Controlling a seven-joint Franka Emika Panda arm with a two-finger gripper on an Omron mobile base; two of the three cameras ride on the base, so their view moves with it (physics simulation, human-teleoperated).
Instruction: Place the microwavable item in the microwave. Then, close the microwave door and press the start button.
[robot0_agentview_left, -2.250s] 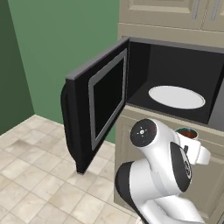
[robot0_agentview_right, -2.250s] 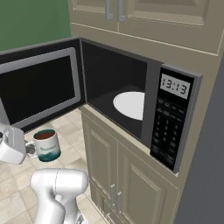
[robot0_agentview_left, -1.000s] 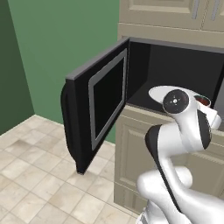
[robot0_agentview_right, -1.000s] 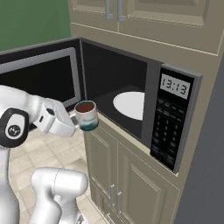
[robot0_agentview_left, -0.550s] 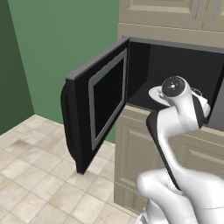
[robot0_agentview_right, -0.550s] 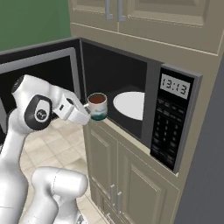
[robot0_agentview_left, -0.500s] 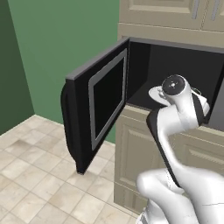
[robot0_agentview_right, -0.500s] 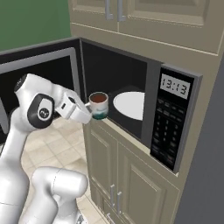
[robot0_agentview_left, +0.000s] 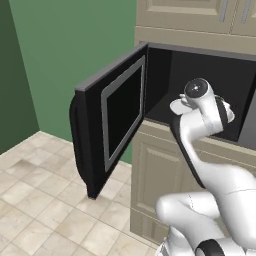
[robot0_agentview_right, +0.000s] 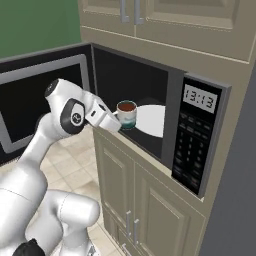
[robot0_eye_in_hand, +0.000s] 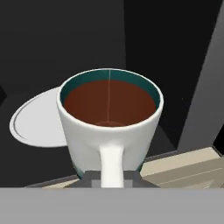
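Microwave (robot0_agentview_right: 165, 107) open, door (robot0_agentview_left: 112, 122) swung wide at 9 o'clock. Plate (robot0_eye_in_hand: 37, 120) lies at 10 o'clock beyond the mug (robot0_agentview_right: 127, 114). Mug upright at the cavity threshold, handle clamped in the end effector (robot0_agentview_right: 116, 121).

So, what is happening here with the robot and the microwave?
The white arm is holding a mug of brown liquid by its handle, fingers closed on it, right at the front edge of the open microwave. The mug is upright and not yet set on the white turntable plate inside. The microwave door is swung wide open to the left. The control panel shows 13:13, and the start button is not pressed yet.
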